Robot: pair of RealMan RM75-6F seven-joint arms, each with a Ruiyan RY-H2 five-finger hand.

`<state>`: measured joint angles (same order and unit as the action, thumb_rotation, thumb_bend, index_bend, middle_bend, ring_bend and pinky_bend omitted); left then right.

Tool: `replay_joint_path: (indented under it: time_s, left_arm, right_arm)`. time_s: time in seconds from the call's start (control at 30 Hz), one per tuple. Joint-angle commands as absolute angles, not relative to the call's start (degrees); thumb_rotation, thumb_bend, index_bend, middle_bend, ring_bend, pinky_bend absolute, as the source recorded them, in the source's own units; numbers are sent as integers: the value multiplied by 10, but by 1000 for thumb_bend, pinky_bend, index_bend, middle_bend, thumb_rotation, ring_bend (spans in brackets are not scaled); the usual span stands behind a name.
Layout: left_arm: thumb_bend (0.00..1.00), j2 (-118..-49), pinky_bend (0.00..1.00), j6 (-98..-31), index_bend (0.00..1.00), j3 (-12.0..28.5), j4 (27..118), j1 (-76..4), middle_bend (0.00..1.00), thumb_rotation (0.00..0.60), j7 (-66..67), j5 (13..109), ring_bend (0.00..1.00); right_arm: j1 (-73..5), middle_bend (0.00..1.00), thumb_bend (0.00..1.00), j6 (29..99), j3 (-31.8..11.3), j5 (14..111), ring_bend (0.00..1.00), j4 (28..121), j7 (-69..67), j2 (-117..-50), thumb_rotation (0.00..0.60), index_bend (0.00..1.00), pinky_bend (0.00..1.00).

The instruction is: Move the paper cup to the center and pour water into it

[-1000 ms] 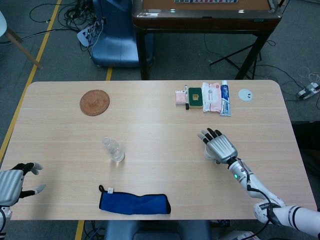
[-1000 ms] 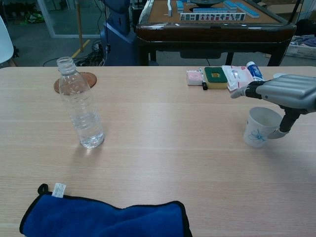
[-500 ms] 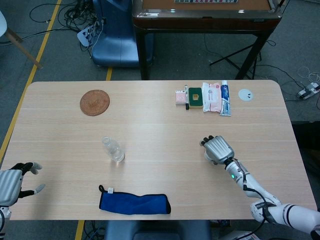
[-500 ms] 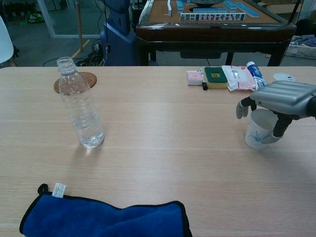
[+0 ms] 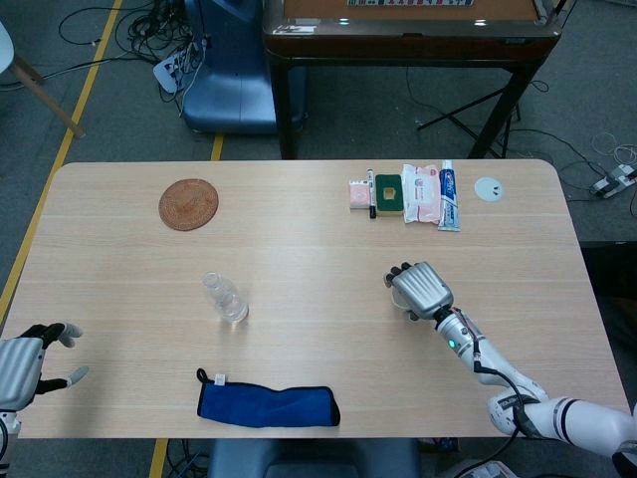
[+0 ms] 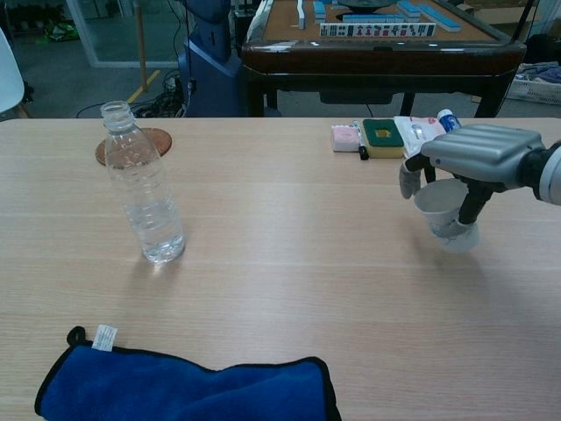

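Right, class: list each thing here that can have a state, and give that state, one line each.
paper cup: held by the right hand, tilted, mouth open.
right hand: grips the cup from above.
left hand: holds nothing, fingers apart, at the table edge.
water bottle: upright, uncapped, little water inside.
blue cloth: lying flat.

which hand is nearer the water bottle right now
Right, though not clearly. The left hand hangs at the table's near-left edge, well left of the water bottle. The right hand, gripping the paper cup, is off to its right.

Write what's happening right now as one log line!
right hand: grips paper cup, tilted | left hand: open, table edge | bottle: upright, uncapped, untouched
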<state>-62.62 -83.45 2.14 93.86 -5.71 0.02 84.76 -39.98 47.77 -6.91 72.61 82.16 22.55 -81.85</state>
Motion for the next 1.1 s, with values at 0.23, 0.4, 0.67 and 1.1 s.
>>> replay_joint_path:
  time_s: [0.23,0.4,0.67,1.1]
  left_arm:
    - [63,-624,632,-832,432,23,940,-57,524,600,3,841,420]
    - [63,-624,632,-830,433,23,940,-58,524,600,7,839,420]
    - [63,-623,632,-833,433,24,942,-56,524,600,15,837,420]
    - [64,-622,632,-829,433,25,939,-57,524,600,15,832,420]
  right_arm:
    - [-431,365,47,489,-89,749,351,807,208,-849,600,404,579]
    - [-443,366,47,506,-90,778,351,775,179,-882,600,405,579]
    - [-463,365,47,534,-89,826,353,686,94,-949,600,412,579]
    - [-497,365,47,566,-81,881,353,574,-15,-1023,600,417,579]
